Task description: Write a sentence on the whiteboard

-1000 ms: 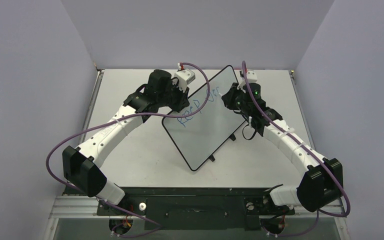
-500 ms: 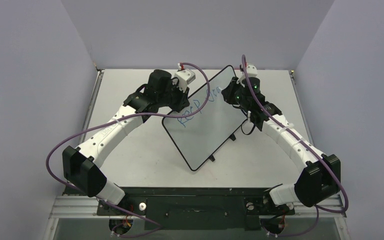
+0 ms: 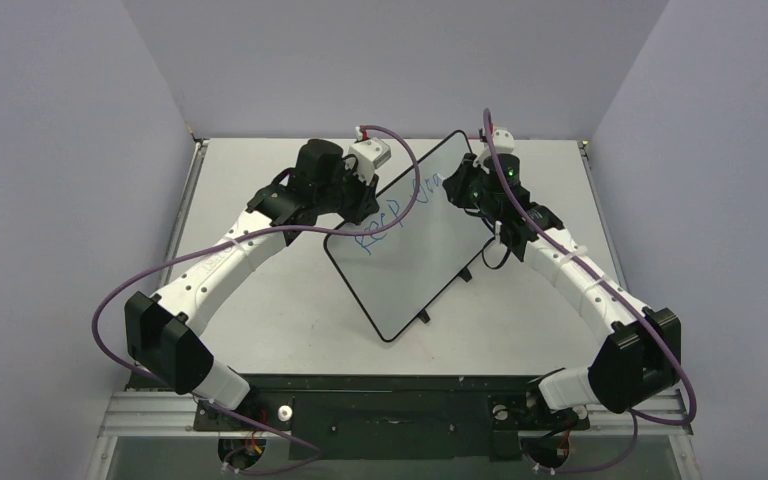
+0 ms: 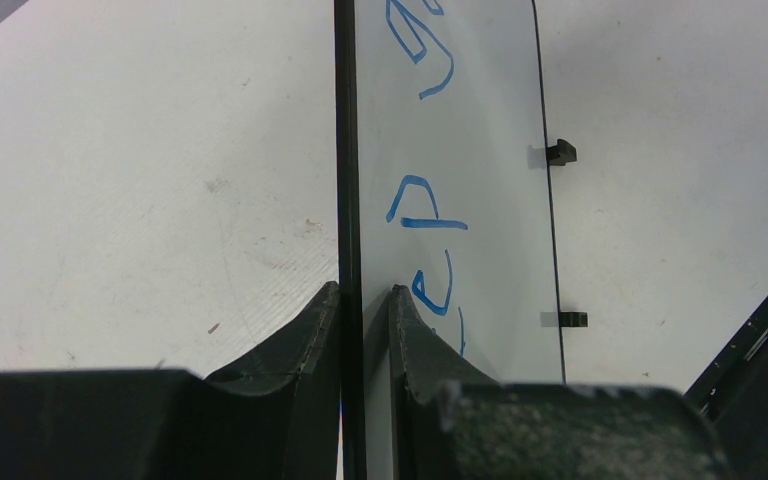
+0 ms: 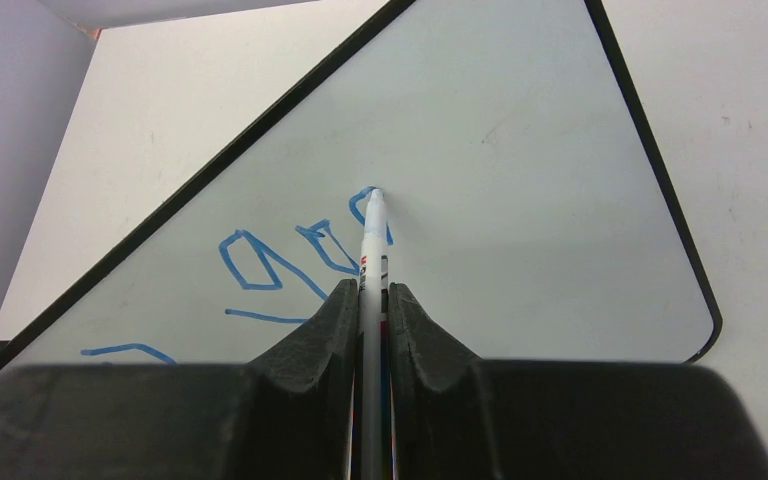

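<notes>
Now we see the whiteboard sitting diagonally across the middle of the table. The sentence runs in blue letters beside its far left edge. Our left gripper has its jaws closed on the black rim of this edge, one finger on each face. Our right gripper has its jaws nearly shut around a white marker, whose tip touches the board at the last blue stroke.

White arms, black joints, purple cables
</notes>
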